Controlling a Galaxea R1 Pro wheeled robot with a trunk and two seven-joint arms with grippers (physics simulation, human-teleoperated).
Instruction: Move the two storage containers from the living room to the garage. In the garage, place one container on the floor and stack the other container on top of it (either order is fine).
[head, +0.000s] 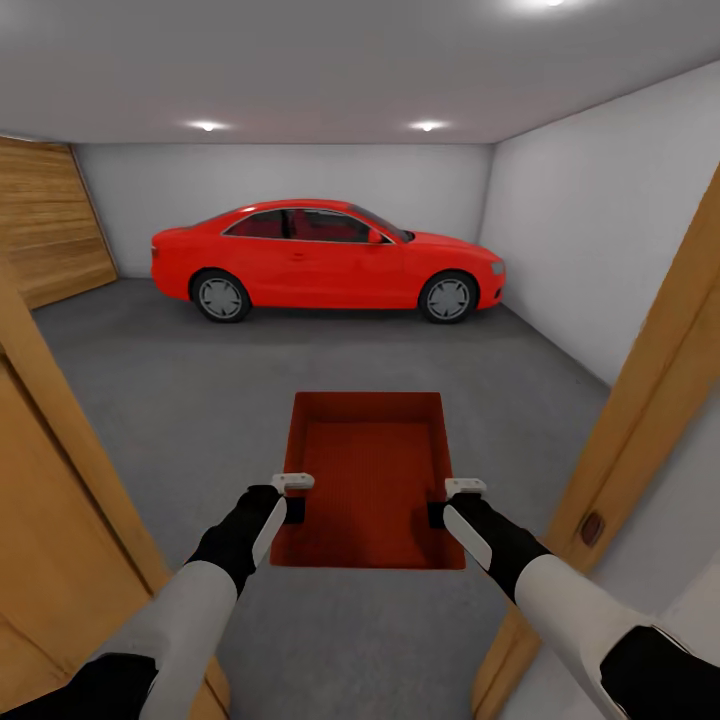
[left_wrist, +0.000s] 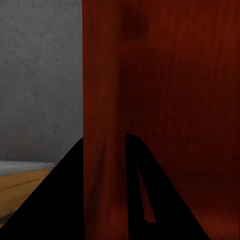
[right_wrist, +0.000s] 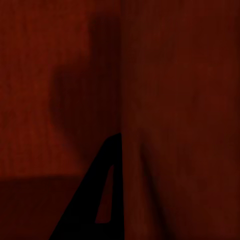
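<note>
I am looking through a doorway, with tan wooden door frames close on either side: the left jamb (head: 45, 420) and the right jamb (head: 650, 400) both crowd my arms, so side room is tight here. Ahead, the dark grey mottled floor (head: 200, 400) of the garage lies open all the way to the glossy red coupe car (head: 325, 260), which stands broadside across the far end before the white back wall (head: 300, 180). A wood-panelled door (head: 45, 225) fills the left wall; the white right wall (head: 600, 230) is bare.

I hold the red-orange rectangular lidless storage container (head: 370, 480) out in front between both arms, above the floor. Its long axis runs straight away from me toward the car, mouth up, roughly level. Its inside looks bare, ribbed bottom showing.

My left gripper (head: 292, 497) pinches the container's left side wall; in the left wrist view the thin wall (left_wrist: 102, 125) runs between the two dark fingers (left_wrist: 65, 200). My right gripper (head: 450, 500) grips the right wall likewise, one dark finger (right_wrist: 95, 195) pressed against it.
</note>
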